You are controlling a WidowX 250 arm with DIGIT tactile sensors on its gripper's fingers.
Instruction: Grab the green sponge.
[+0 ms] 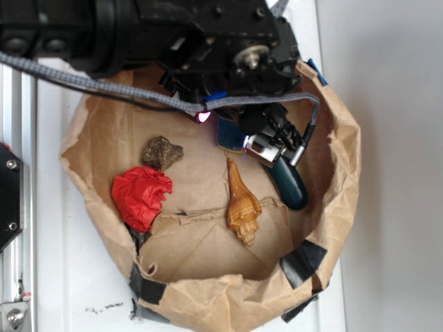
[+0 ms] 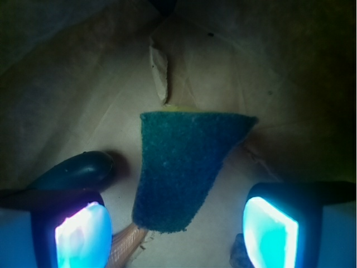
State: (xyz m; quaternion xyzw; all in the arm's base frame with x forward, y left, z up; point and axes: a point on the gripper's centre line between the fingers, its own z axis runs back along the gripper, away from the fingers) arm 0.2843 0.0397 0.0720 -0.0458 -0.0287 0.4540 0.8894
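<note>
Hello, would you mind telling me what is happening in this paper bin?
The gripper hangs open above the green sponge, which lies flat on the brown paper. One of its fingers shows on either side of the sponge, neither touching it. A seashell, a red crumpled wad and a dark green capsule lie nearby.

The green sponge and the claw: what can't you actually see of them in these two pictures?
- Green sponge: exterior view shows only a sliver; the arm covers the rest.
- Its near tip: wrist view, whether it touches the shell below is unclear, dim light.
- Claw: wrist view cuts both fingers at the bottom edge; open, sponge between them, not gripped.
- Dark green capsule: partly under the claw, exterior view.
</note>
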